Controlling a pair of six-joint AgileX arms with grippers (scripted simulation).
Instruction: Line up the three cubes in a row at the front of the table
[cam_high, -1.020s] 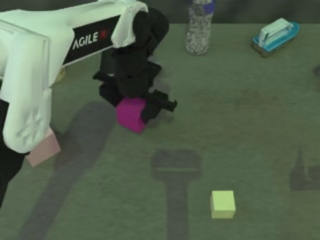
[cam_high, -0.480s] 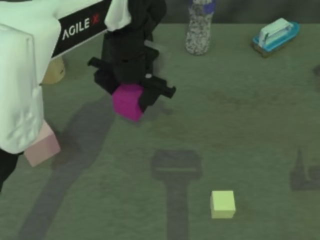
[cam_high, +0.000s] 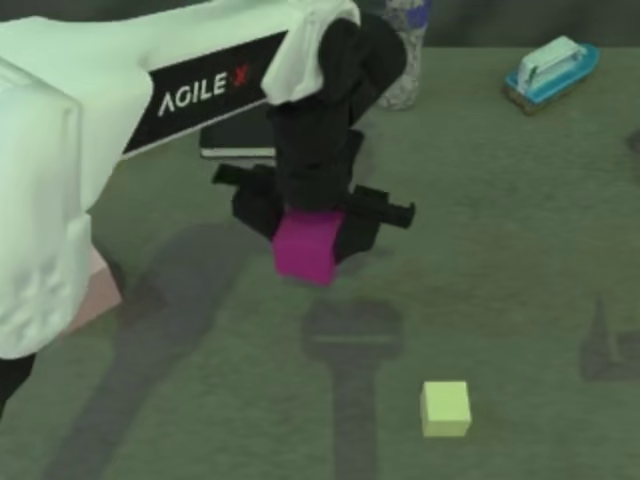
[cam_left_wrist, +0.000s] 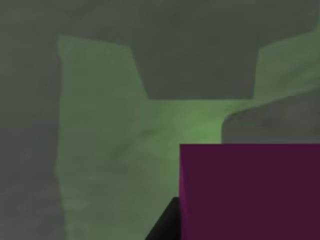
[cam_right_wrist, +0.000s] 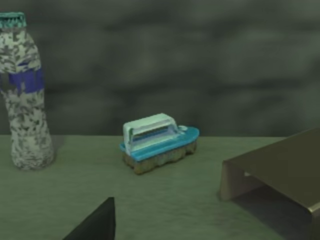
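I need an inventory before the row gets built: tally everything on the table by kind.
Cubes: 3 (magenta cube, pale pink cube, yellow-green cube)
Scrub brush: 1
Speckled bottle: 1
Black book: 1
Tan low stand: 1
Tan round object: 1
Total: 8

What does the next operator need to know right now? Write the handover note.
Left gripper: shut on the mid-sized magenta cube, held above the dull green felt-like table, mid-table.
Right gripper: not in the top view; parked.
Large pale pink cube: left edge, partly hidden under the left arm.
Small pale yellow-green cube: front, right of centre.
Done: magenta picked up.
Left: set it at the front, then line up the others.
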